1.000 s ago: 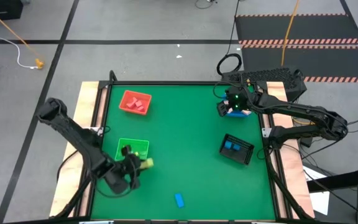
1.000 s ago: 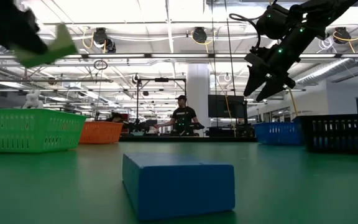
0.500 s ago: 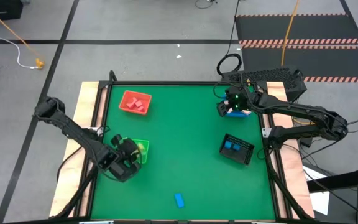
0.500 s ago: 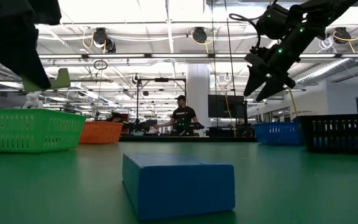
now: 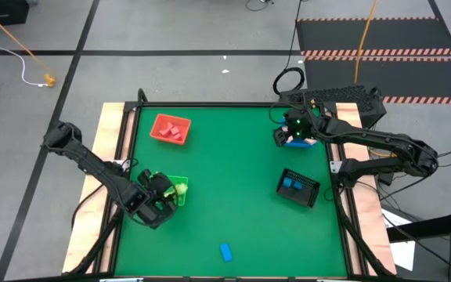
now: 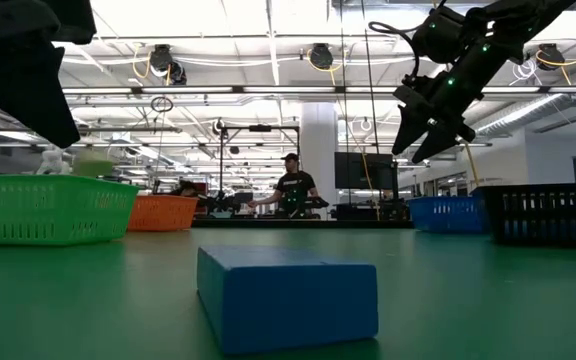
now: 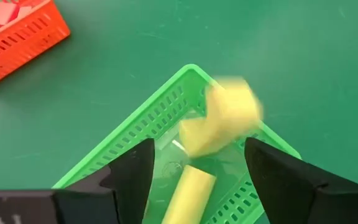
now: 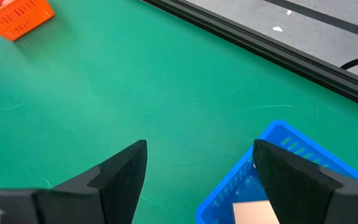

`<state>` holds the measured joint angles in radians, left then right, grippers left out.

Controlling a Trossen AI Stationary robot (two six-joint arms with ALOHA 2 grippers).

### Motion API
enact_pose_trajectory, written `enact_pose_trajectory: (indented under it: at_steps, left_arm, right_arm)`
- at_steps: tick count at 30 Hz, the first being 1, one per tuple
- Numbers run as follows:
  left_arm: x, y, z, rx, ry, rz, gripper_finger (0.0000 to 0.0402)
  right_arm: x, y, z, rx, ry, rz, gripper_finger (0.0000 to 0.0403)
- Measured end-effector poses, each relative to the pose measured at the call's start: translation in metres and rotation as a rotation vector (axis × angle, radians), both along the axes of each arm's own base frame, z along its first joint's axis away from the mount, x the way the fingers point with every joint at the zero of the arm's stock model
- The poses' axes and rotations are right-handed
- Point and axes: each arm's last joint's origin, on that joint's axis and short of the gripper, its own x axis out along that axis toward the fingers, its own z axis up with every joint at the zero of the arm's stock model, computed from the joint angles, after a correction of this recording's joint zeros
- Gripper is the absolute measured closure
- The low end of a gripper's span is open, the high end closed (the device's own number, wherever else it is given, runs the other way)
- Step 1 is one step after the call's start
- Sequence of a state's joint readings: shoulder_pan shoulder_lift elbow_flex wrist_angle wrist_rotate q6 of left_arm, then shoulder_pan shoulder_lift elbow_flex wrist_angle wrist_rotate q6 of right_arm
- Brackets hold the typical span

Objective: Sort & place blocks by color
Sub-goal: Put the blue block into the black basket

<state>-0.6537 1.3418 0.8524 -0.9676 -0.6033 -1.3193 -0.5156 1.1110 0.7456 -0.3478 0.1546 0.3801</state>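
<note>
One yellow block (image 7: 225,118), carried over a second ago, now drops from the left gripper's (image 7: 194,163) wide-open jaws into the green tray (image 7: 142,134); right gripper (image 8: 197,165) waits open, empty, far right.

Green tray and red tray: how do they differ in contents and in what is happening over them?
The green tray holds yellow pieces, one blurred as if falling; the red tray holds red blocks. The left end effector hangs open over the green tray, while nothing is above the red one. Both are slotted plastic trays on the table's left half.
</note>
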Motion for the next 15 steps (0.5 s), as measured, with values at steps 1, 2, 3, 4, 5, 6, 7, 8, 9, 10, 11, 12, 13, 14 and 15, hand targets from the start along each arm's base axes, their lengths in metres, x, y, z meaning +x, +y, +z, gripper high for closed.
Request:
enact_pose_trajectory:
  at_steps: [1, 2, 3, 4, 5, 6, 7, 8, 9, 10, 11, 12, 13, 14, 15]
  left_arm:
    - [0.000, 0.000, 0.000, 0.000, 0.000, 0.000, 0.0149]
    - [0.000, 0.000, 0.000, 0.000, -0.001, -0.001, 0.0148]
    - [0.000, 0.000, 0.000, -0.002, -0.003, -0.004, 0.0150]
    - [0.001, -0.001, 0.000, -0.005, -0.009, -0.011, 0.0153]
    - [0.002, -0.002, 0.000, -0.006, -0.014, -0.026, 0.0157]
    - [0.004, -0.003, 0.001, -0.007, -0.020, -0.047, 0.0162]
    - [0.005, -0.004, 0.001, -0.007, -0.027, -0.068, 0.0168]
    - [0.007, -0.005, 0.001, -0.010, -0.038, -0.090, 0.0173]
    - [0.009, -0.007, 0.002, -0.013, -0.052, -0.114, 0.0179]
    - [0.012, -0.009, 0.003, -0.017, -0.069, -0.142, 0.0184]
    - [0.015, -0.011, 0.004, -0.022, -0.092, -0.173, 0.0190]
    - [0.018, -0.014, 0.006, -0.028, -0.119, -0.205, 0.0196]
    - [0.021, -0.016, 0.007, -0.033, -0.146, -0.233, 0.0201]
    - [0.024, -0.018, 0.009, -0.039, -0.171, -0.256, 0.0207]
    - [0.026, -0.021, 0.010, -0.043, -0.197, -0.279, 0.0213]
  right_arm:
    - [0.000, 0.000, 0.000, 0.000, 0.000, 0.000, 0.0119]
    - [0.000, 0.000, 0.000, 0.000, 0.000, 0.000, 0.0119]
    - [0.000, 0.000, 0.000, 0.000, 0.000, 0.000, 0.0119]
    - [0.000, 0.000, 0.000, 0.000, 0.000, 0.000, 0.0119]
    - [0.000, 0.000, 0.000, 0.000, 0.000, 0.000, 0.0119]
    - [0.000, 0.000, 0.000, 0.000, 0.000, 0.000, 0.0119]
    - [0.000, 0.000, 0.000, 0.000, 0.000, 0.000, 0.0119]
    - [0.000, 0.000, 0.000, 0.000, 0.000, 0.000, 0.0119]
    - [0.000, 0.000, 0.000, 0.000, 0.000, 0.000, 0.0119]
    - [0.000, 0.000, 0.000, 0.000, 0.000, 0.000, 0.0119]
    - [0.000, 0.000, 0.000, 0.000, 0.000, 0.000, 0.0119]
    - [0.000, 0.000, 0.000, 0.000, 0.000, 0.000, 0.0119]
    - [0.000, 0.000, 0.000, 0.000, 0.000, 0.000, 0.0119]
    - [0.000, 0.000, 0.000, 0.000, 0.000, 0.000, 0.0119]
    - [0.000, 0.000, 0.000, 0.000, 0.000, 0.000, 0.0119]
